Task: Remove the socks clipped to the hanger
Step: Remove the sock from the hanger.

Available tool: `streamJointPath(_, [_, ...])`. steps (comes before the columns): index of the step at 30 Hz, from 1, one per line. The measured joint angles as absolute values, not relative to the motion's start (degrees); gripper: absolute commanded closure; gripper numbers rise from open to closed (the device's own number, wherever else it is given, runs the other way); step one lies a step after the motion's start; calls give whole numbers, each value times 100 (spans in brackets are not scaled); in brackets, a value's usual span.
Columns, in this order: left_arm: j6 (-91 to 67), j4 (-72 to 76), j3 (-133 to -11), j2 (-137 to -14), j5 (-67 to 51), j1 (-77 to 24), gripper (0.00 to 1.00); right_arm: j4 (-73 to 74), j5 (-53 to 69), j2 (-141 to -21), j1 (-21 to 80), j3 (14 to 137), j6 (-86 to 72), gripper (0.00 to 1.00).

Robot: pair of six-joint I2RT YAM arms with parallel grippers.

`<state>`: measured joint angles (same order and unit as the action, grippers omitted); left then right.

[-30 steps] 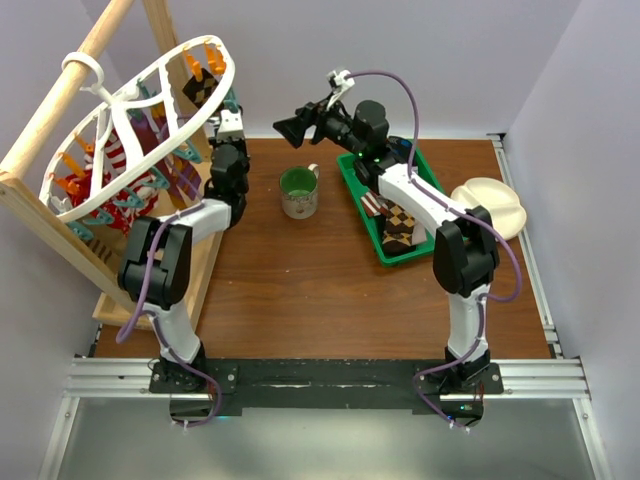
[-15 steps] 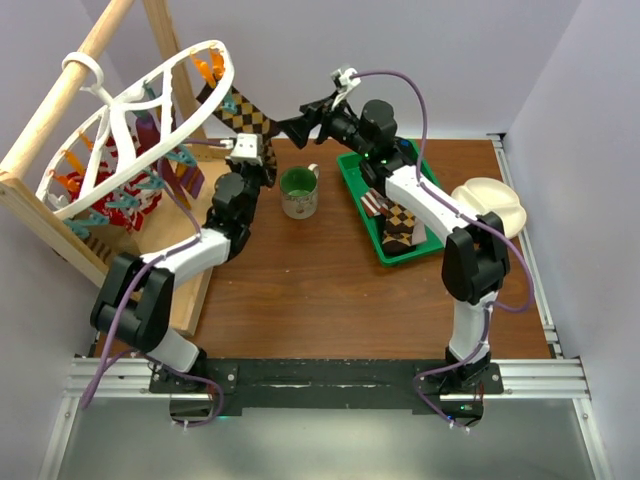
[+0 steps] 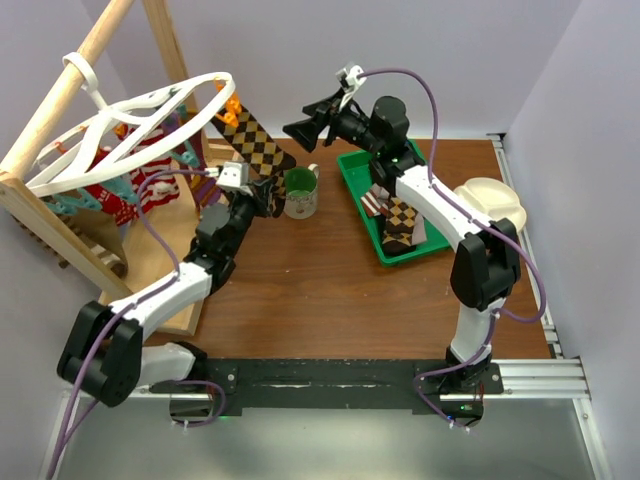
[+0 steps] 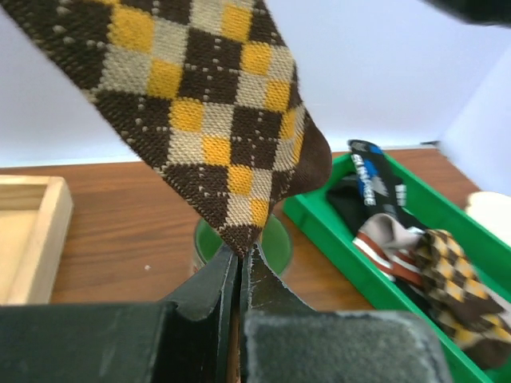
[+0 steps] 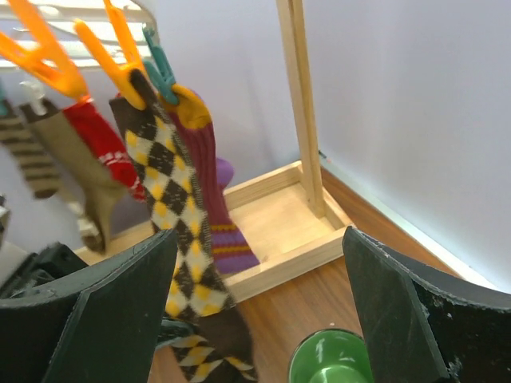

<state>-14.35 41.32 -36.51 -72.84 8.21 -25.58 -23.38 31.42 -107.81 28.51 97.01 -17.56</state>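
Note:
The white oval hanger hangs tilted from the wooden pole at the left. A brown-and-yellow checkered sock stretches from an orange clip on the hanger's rim down to my left gripper, which is shut on its ankle. A purple sock, a red-and-white striped sock and others stay clipped. My right gripper is open and empty, held in the air just right of the stretched sock, facing the hanger.
A green mug stands on the table beside my left gripper. A green tray at the right holds several socks. A cream plate lies at the far right. The wooden pole frame stands at the left.
My left gripper has come away from the hanger toward the mug with the checkered sock's ankle, stretching the sock and tilting the hanger. The right gripper shifted slightly.

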Motion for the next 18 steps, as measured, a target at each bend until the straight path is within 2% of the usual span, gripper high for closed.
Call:
streamJointPath(9, [-2067,3669,-3310,-6379,456,-2589,100,-2224,3774,-10781,2794,9876,-2025,13])
streamJointPath(18, [-2471,2976,-3247,-5686,198,-2591,100,-2545,4593,-10930,2797,10656,-2624,13])
